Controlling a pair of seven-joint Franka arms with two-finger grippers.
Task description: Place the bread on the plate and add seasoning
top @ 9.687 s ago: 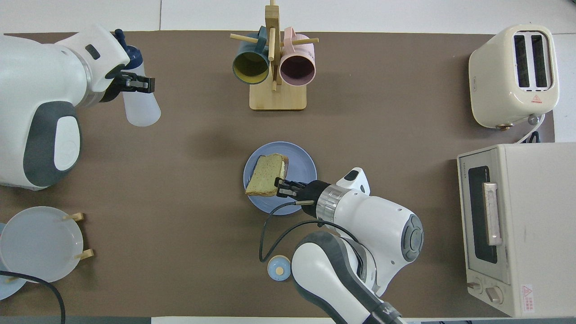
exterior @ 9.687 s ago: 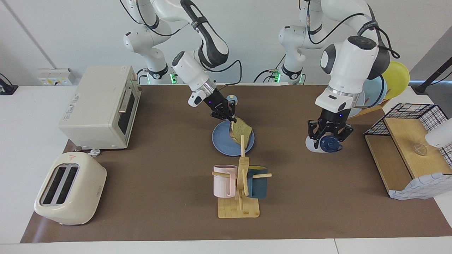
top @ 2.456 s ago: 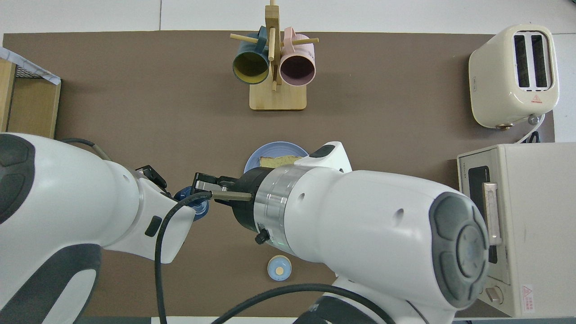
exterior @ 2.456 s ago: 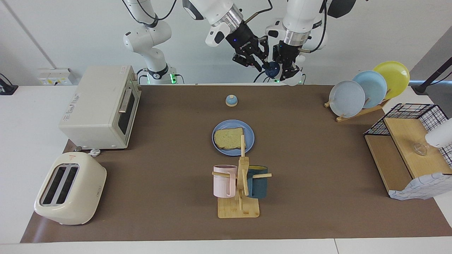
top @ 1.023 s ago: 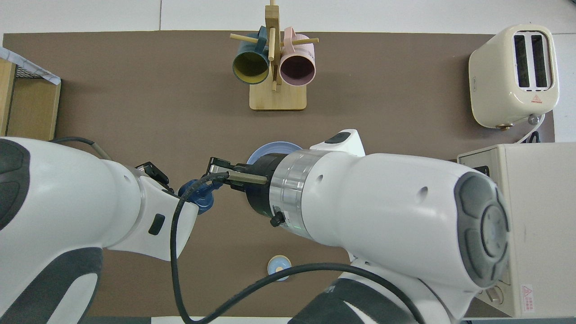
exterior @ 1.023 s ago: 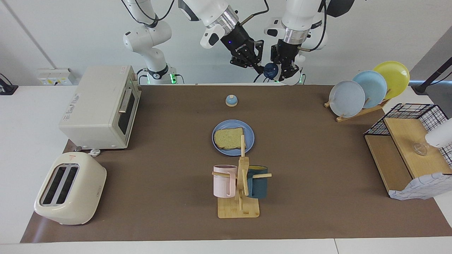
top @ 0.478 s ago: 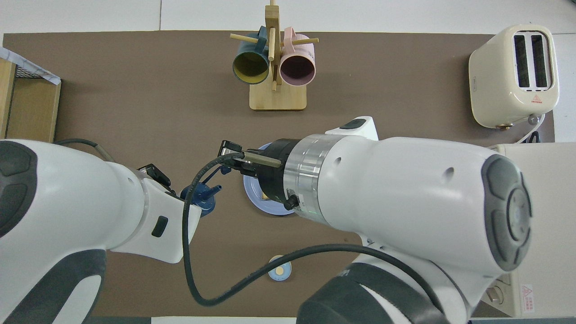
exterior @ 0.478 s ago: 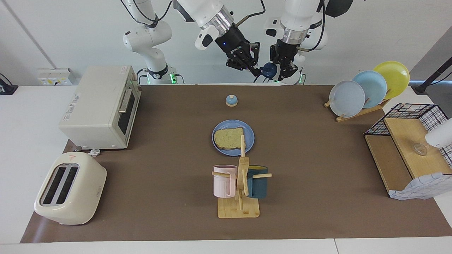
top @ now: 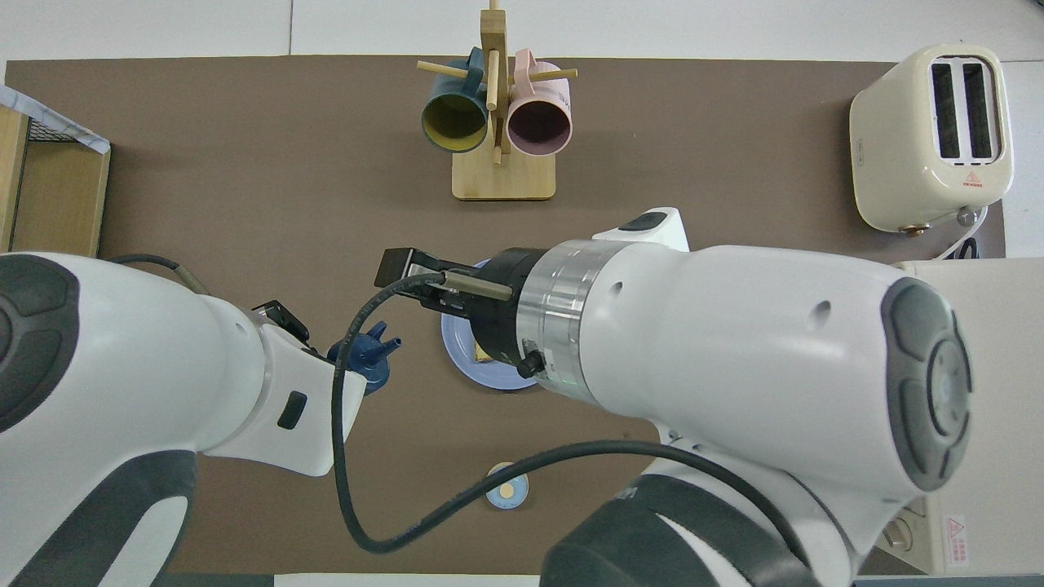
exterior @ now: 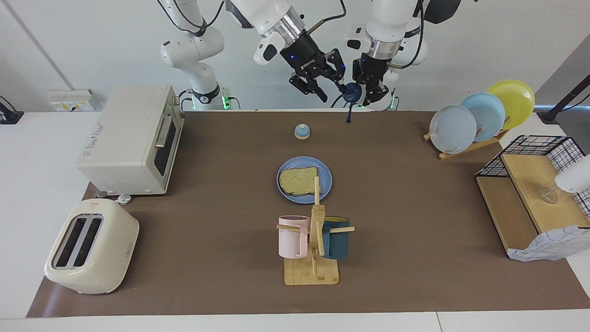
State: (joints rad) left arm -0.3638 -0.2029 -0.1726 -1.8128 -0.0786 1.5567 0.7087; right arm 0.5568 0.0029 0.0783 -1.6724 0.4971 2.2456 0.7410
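Observation:
The bread lies flat on the blue plate in the middle of the table. My left gripper is high over the table's edge by the robots, shut on the seasoning bottle, which lies sideways. Its dark blue cap points toward my right gripper, and the tethered stopper hangs below the cap. The right gripper is open just beside the cap and holds nothing. In the overhead view my right arm covers most of the plate; the cap shows between the arms.
A small blue-domed bell stands nearer to the robots than the plate. A mug tree stands just farther out. Toaster oven and toaster are at the right arm's end. Plate rack and wire shelf are at the left arm's end.
My right gripper, shut at the cap a second ago, has drawn back slightly and opened. The stopper now hangs loose under the cap. The left gripper keeps the bottle in place.

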